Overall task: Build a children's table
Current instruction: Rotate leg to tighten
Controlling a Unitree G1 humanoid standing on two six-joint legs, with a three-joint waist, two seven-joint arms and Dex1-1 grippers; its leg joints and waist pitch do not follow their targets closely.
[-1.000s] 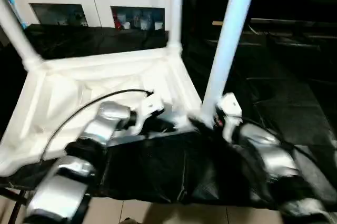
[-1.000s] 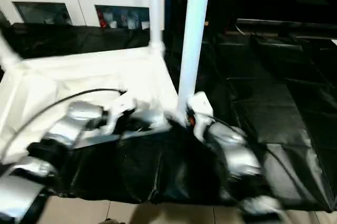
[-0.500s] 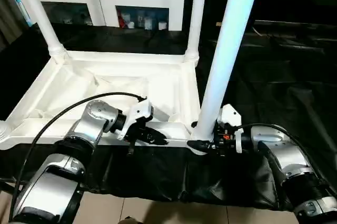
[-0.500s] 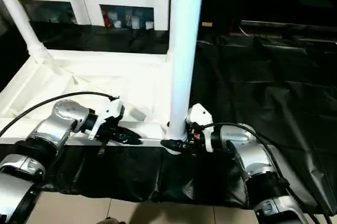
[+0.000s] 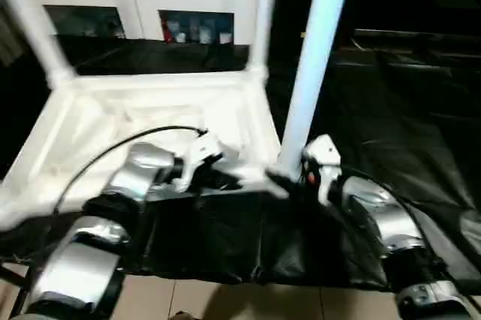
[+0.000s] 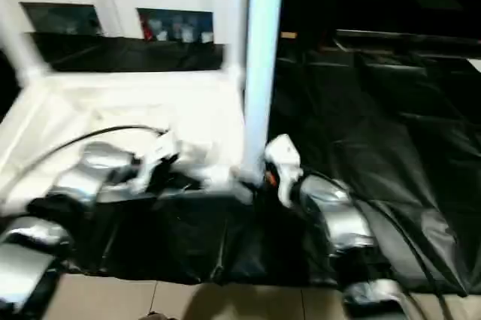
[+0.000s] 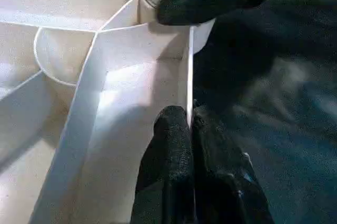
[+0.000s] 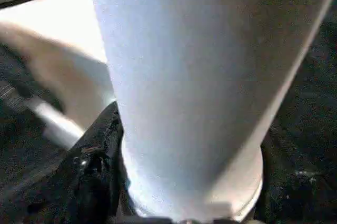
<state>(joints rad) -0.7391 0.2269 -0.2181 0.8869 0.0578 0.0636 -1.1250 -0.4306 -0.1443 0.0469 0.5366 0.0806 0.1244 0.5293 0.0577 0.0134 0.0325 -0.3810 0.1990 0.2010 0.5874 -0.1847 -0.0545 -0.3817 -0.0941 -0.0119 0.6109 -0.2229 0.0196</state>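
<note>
The children's table [image 5: 150, 117] lies upside down on the black-sheeted work table, ribbed underside up, with its white legs pointing upward. My left gripper [image 5: 225, 179] is shut on the table's near rim [image 7: 188, 77], one black finger on each side of the thin wall. My right gripper [image 5: 289, 181] is shut on the base of the near right leg [image 5: 308, 72], where the leg stands in its corner socket. In the right wrist view the leg [image 8: 195, 77] rises between the black fingers [image 8: 95, 171]. The far right leg [image 5: 263, 12] and the far left leg [image 5: 30, 27] stand upright.
A white glass-door cabinet [image 5: 143, 4] stands behind the work table [image 5: 406, 110]. The black sheet hangs over the near edge above a tiled floor [image 5: 225, 297]. A black cable [image 5: 113, 151] arcs over my left forearm.
The table and my arms have shifted and blurred with their own motion. Both grippers keep the same hold, left on the rim and right on the leg's base.
</note>
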